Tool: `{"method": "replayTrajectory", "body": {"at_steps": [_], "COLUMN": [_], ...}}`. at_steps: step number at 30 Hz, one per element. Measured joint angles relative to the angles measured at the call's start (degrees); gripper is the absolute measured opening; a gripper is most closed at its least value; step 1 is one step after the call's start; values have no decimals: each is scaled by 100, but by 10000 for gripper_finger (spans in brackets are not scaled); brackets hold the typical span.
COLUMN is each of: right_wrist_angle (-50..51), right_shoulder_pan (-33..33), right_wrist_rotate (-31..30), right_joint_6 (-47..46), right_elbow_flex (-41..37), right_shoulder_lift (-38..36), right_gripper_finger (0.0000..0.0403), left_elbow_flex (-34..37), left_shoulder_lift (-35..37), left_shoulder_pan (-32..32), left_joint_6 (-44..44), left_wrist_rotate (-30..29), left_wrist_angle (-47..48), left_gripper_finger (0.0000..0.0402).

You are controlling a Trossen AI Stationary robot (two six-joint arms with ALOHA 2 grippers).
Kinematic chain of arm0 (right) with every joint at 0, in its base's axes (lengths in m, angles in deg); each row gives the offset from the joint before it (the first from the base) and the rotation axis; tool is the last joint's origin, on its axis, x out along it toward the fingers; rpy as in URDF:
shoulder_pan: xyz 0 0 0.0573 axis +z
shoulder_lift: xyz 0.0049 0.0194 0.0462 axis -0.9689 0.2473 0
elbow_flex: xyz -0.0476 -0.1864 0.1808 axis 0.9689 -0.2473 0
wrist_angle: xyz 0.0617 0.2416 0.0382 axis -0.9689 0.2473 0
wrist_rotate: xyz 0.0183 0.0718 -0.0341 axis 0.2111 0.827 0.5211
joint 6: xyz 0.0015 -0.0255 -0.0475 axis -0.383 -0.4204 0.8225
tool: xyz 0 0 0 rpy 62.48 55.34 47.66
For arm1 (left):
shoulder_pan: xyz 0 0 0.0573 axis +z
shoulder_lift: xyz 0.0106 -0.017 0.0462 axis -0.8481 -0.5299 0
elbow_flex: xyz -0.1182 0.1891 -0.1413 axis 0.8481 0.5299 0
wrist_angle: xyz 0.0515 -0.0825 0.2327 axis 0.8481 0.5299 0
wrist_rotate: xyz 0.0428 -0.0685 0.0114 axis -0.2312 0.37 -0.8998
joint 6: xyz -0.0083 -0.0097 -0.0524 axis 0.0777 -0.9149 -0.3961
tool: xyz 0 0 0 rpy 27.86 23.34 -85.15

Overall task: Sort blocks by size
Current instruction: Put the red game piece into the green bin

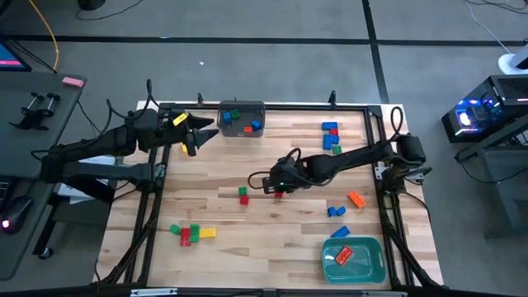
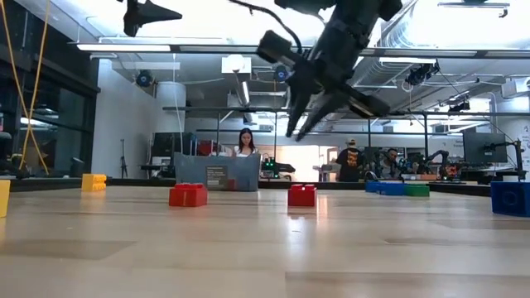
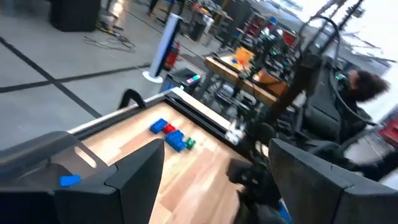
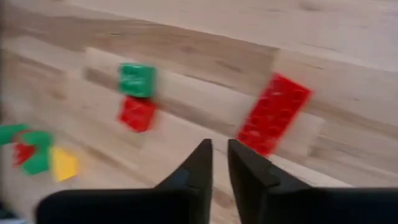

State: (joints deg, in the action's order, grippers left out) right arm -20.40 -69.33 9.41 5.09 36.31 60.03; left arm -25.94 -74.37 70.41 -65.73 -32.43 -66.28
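Blocks: sorting partly done, most pieces loose on the table

Blocks [image 1: 332, 137] lie scattered in clusters over the wooden table [image 1: 272, 239]. It is a pale, planked butcher-block surface with a dark metal frame round its edge.

Containers. The dark grey bin [image 1: 241, 108], a squarish tub at the far edge, holds a few blocks in green, red and blue. The teal tray [image 1: 375, 264], shallow with rounded corners, sits at the near right corner and holds one long red block. In my judgement these are the only pieces sorted so far.

Left to do. A blue, red and green group lies at the far right; an orange block [image 1: 355, 198] and two blue ones sit near the right edge; a green, red and yellow group [image 1: 191, 234] lies near left; a green-and-red pair [image 1: 243, 195] sits mid-table.

Blocks are hard, glossy, studded plastic bricks, some squarish, some long.

Right gripper [image 1: 271, 183] hangs over the table's middle just above a long red block [image 4: 273, 113]. Its fingers are nearly together, with a narrow gap and nothing between them.

Left gripper [image 1: 195, 137] waits raised at the far left corner, fingers spread wide and empty.
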Motion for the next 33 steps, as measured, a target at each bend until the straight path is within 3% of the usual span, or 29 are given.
{"method": "replayTrajectory", "body": {"at_steps": [8, 12, 25, 33], "right_wrist_angle": [275, 270, 1446, 943], "right_shoulder_pan": [2, -34, -338, -370], "right_wrist_rotate": [-694, -716, 57, 223], "right_joint_6": [-15, -616, -1066, -1169], "right_elbow_flex": [493, 595, 606, 606], "right_shoulder_lift": [484, 662, 840, 1142], "right_gripper_finger": [157, 189, 197, 197], "left_elbow_flex": [0, 0, 0, 0], "left_shoulder_lift": [0, 0, 0, 0], "left_shoulder_pan": [0, 0, -2, 0], "left_joint_6": [-35, -38, -1, -5], "left_wrist_rotate": [275, 386, 432, 445], "left_wrist_angle": [379, 504, 512, 508], "left_gripper_finger": [273, 273, 273, 273]}}
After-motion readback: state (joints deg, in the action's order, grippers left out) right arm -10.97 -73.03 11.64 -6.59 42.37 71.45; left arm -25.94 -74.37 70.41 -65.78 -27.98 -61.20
